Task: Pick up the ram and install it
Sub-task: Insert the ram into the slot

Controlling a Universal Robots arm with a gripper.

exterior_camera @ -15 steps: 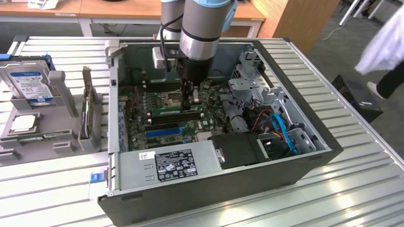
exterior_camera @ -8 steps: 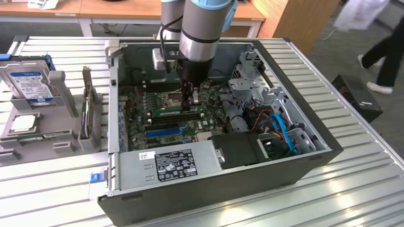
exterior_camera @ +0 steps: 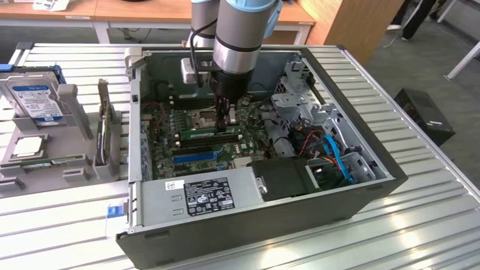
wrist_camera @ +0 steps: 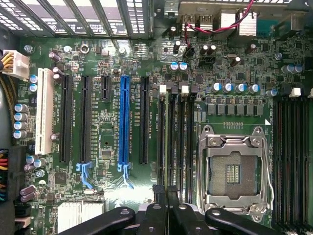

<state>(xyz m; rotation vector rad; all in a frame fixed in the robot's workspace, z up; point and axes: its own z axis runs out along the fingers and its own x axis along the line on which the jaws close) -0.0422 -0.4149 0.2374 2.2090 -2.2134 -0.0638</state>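
Installing the ram (exterior_camera: 201,134): the stick is at the slots with my gripper (exterior_camera: 225,127) closed on it.
My fingers are pressed almost together, pinching the ram's top edge. The ram stands on edge along the black memory slots (wrist_camera: 182,137), beside the empty processor socket (wrist_camera: 234,171). I judge this to be the seating step, which calls for straight, even downward pressure with the stick kept in line with its slot.

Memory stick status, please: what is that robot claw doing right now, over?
Gripper shut, down inside the case. Memory stick at its tip, along the slots. Cables well aside.
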